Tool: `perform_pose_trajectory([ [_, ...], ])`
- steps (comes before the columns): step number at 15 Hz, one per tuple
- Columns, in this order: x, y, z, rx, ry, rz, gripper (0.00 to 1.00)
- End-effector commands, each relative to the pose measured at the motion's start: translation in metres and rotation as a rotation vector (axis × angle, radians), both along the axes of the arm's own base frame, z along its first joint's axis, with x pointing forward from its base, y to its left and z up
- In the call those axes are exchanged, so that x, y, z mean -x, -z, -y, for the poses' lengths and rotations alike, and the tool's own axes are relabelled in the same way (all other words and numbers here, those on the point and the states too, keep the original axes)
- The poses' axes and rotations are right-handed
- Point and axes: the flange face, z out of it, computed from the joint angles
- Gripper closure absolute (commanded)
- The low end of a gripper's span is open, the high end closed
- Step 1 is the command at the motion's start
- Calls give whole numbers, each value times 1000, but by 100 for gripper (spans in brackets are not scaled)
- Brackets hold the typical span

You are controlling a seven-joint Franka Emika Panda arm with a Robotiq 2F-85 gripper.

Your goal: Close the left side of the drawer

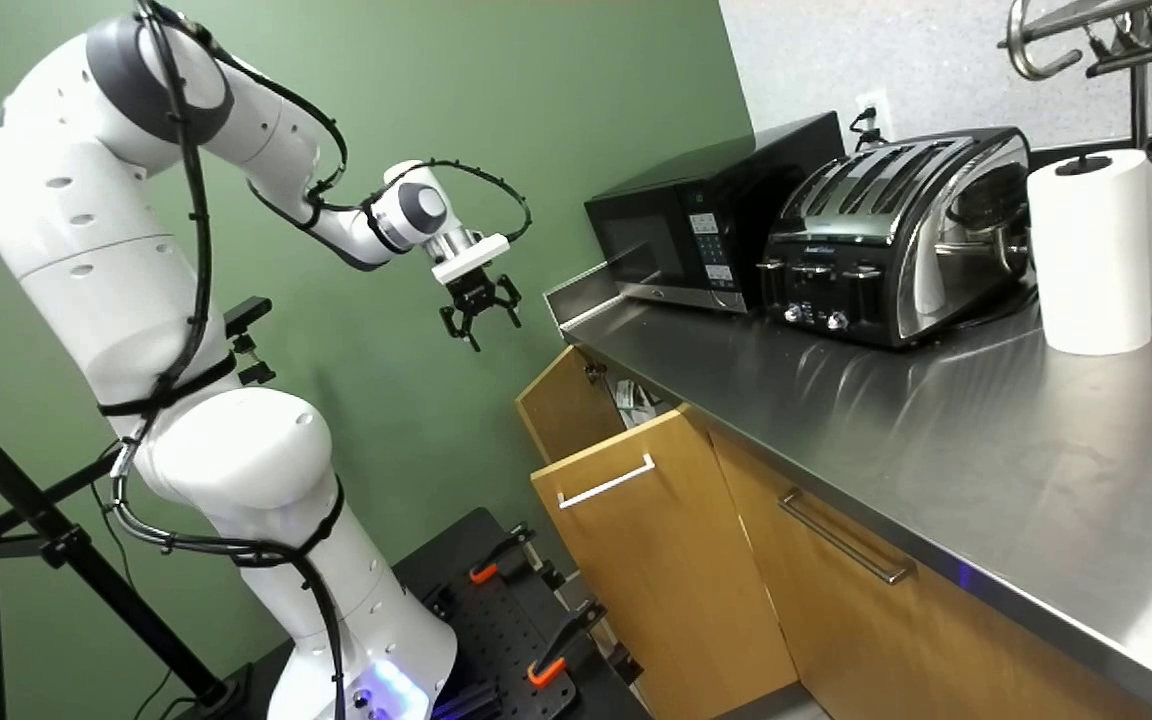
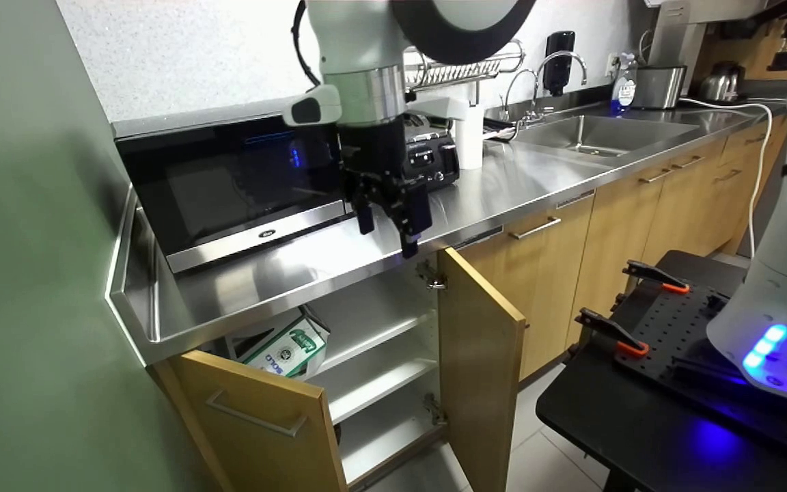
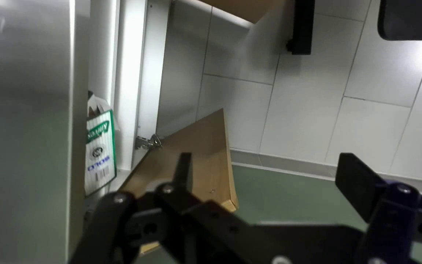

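Observation:
No separate drawer box shows; the frames show a low cabinet with two hinged wooden doors. The left door stands open, next to the green wall. Its handled front (image 2: pixel 264 454) and its inner face (image 1: pixel 568 402) show in the exterior views, and the inner face (image 3: pixel 203 146) in the wrist view. The right door (image 1: pixel 666 540), with a pale bar handle, also stands open (image 2: pixel 479 362). My gripper (image 1: pixel 496 332) is open and empty, high above the left door and apart from it. It hangs before the counter edge (image 2: pixel 388 236). In the wrist view its fingers (image 3: pixel 264 170) are wide apart.
A steel counter (image 1: pixel 836 400) overhangs the cabinet and holds a microwave (image 1: pixel 666 245), a toaster (image 1: pixel 836 270) and a paper roll (image 1: pixel 1091 255). A white and green box (image 2: pixel 291 352) lies on the upper shelf. A black table (image 2: pixel 591 410) with clamps stands before the cabinets.

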Motion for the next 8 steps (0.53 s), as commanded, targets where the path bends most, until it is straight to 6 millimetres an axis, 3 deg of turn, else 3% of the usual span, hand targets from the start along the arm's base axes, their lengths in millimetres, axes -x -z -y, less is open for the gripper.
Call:
perform_pose_trajectory([
  [1, -17, 22, -51, -15, -179, -43, 0],
  [4, -16, 44, -82, -19, -236, -71, 0],
  [5, -7, 38, -66, -21, -199, -62, 0],
  [8, -12, 52, -81, -27, -219, -79, 0],
])
